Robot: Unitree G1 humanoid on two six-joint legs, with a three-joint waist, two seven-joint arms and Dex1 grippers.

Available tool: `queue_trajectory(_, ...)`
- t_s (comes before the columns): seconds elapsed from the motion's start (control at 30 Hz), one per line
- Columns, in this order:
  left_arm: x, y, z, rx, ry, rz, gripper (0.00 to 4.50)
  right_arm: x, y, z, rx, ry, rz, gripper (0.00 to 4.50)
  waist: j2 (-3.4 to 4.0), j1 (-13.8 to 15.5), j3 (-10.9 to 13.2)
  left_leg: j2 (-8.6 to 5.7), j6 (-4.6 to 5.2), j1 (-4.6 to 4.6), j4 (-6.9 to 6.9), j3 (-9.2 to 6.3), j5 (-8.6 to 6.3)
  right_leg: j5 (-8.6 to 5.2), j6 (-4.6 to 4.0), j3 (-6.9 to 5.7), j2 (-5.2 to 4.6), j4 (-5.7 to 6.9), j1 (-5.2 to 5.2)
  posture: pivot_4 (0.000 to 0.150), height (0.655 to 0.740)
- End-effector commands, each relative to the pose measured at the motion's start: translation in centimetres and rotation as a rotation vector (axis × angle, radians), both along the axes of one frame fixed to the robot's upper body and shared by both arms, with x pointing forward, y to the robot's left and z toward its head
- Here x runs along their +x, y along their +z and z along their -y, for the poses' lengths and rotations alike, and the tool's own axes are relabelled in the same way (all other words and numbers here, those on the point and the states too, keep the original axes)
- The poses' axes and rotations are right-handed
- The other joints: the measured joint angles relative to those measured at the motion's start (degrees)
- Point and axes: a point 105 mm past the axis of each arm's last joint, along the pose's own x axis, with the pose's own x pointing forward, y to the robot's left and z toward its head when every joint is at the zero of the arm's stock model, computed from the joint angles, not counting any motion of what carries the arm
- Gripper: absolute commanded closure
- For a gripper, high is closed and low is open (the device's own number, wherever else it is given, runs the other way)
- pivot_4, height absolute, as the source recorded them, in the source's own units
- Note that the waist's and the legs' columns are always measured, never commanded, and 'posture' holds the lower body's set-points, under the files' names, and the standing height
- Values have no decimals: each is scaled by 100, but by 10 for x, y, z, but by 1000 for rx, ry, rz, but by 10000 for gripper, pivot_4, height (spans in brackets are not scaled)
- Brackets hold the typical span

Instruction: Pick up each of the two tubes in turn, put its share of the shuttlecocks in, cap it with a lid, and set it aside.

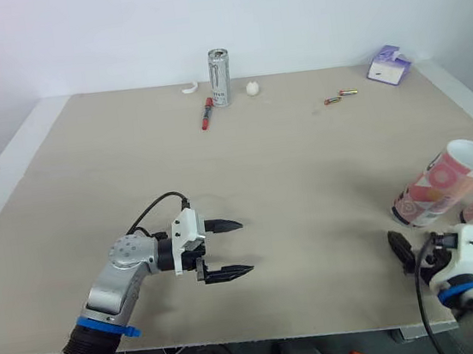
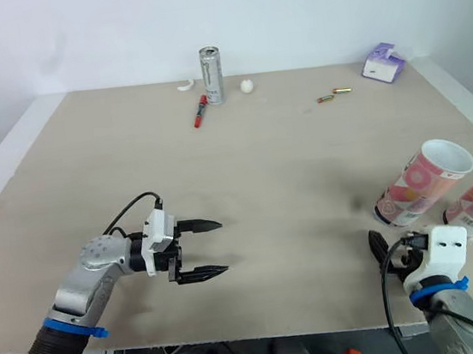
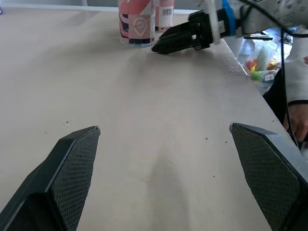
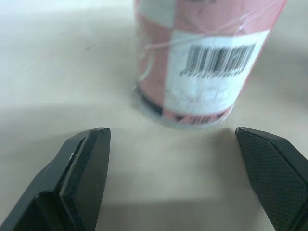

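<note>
Your right hand (image 1: 404, 251), fingers spread apart, faces the nearer pink tube (image 1: 440, 182) standing at its 12 o'clock near the worktop's (image 1: 262, 174) 4 o'clock edge, so ease forward, centre it, close low; your left hand (image 1: 245, 245) idles, fingers apart.

Beige table (image 1: 289, 179) with tubes (image 1: 444, 182), can (image 1: 220, 77), pen (image 1: 208, 112), batteries (image 1: 340, 96), box (image 1: 389, 66)

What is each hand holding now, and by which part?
Nothing. The left hand is open over the table; the right hand is open before a pink tube, not touching it.
</note>
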Motion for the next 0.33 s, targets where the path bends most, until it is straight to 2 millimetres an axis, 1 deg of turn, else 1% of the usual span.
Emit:
queue_trajectory(0.03, 14, -1, -15, 40, 88, 18, 0, -6, 24, -38, -88, 380, 34, 562, -1, 1, 0, 0, 0, 0, 0, 0, 0, 0, 1, 1, 3, -2, 0, 1500, 7400)
queue_trajectory(0.13, 20, -4, -25, 70, 138, 19, 0, -4, 36, -71, -144, 659, 86, 562, -12, -33, 5, 7, 1, 4, 0, -2, -1, 4, -5, 17, 25, -6, -2, 1500, 7400)
queue_trajectory(0.2, 26, -4, -37, 94, 184, 31, 0, 6, 43, -96, -161, 811, 149, 562, -19, -35, 9, 10, 4, 10, 1, -7, 1, 4, -13, 18, 33, -5, 1, 1500, 7400)
queue_trajectory(0.27, 31, -3, -48, 112, 224, 48, 0, 16, 45, -112, -162, 902, 183, 562, -37, -48, 20, 11, 7, 16, 1, -8, 3, 8, -32, 27, 43, -5, -2, 1500, 7400)
queue_trajectory(0.33, 35, -2, -58, 123, 258, 66, 0, 24, 43, -122, -176, 976, 196, 562, -46, -46, 25, 12, 10, 22, 1, -19, 7, 15, -42, 34, 56, -5, -1, 1500, 7400)
